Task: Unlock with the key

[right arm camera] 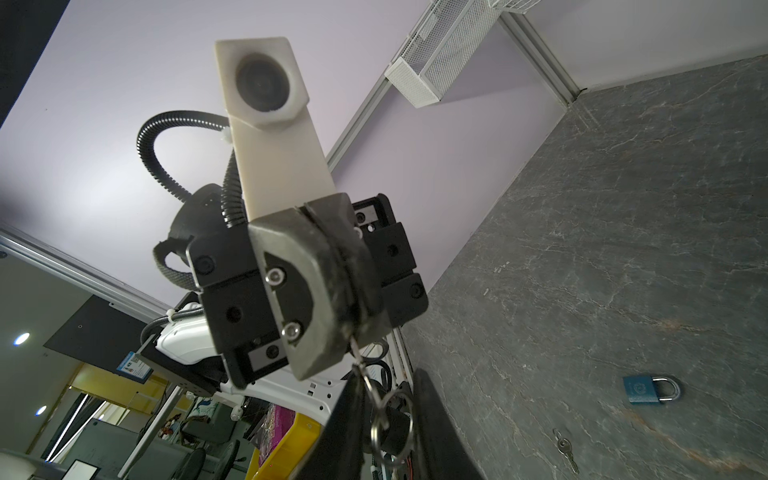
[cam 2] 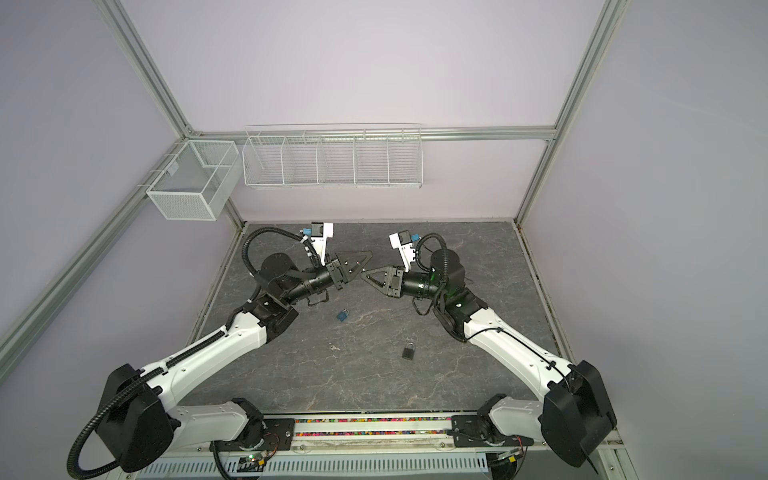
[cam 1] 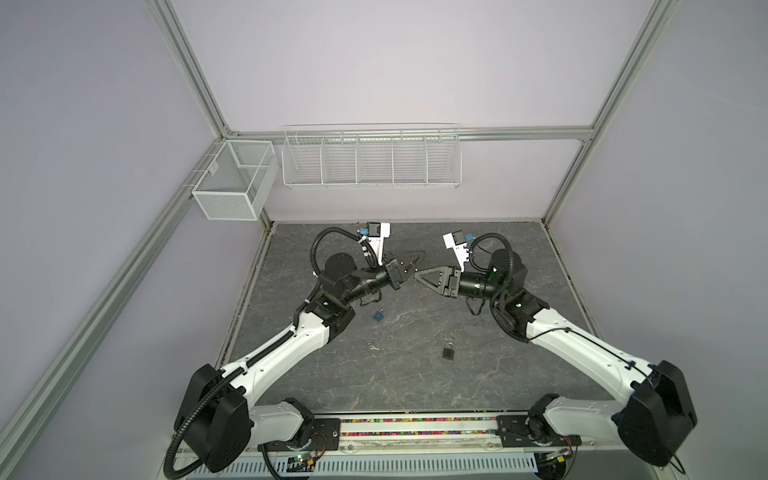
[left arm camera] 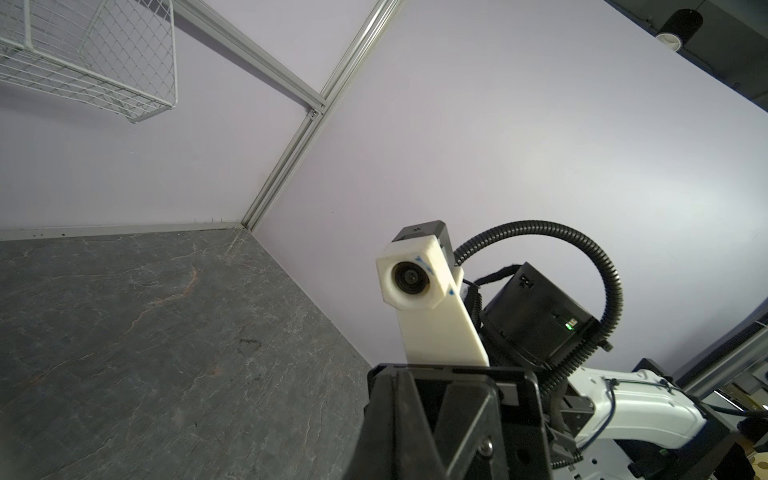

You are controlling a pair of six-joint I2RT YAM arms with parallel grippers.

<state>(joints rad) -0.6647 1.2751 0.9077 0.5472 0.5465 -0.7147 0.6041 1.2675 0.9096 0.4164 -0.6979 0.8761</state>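
My left gripper (cam 1: 417, 264) and right gripper (cam 1: 415, 276) meet tip to tip in the air over the back middle of the table. In the right wrist view the left gripper's fingers (right arm camera: 324, 266) are pressed together on a key (right arm camera: 358, 353) that sticks out of their seam. Its key ring (right arm camera: 391, 422) hangs from it. My right gripper (right arm camera: 384, 374) has the ring in its narrow gap, one finger on each side. A blue padlock (cam 1: 379, 315) (right arm camera: 648, 388) and a black padlock (cam 1: 448, 351) lie shut on the table below.
A second key (cam 1: 372, 345) (right arm camera: 566, 451) lies loose on the grey slate table (cam 1: 519, 374) in front of the blue padlock. Two white wire baskets (cam 1: 370, 160) (cam 1: 232, 183) hang on the back and left walls. Aluminium frame posts (cam 1: 569, 166) edge the table.
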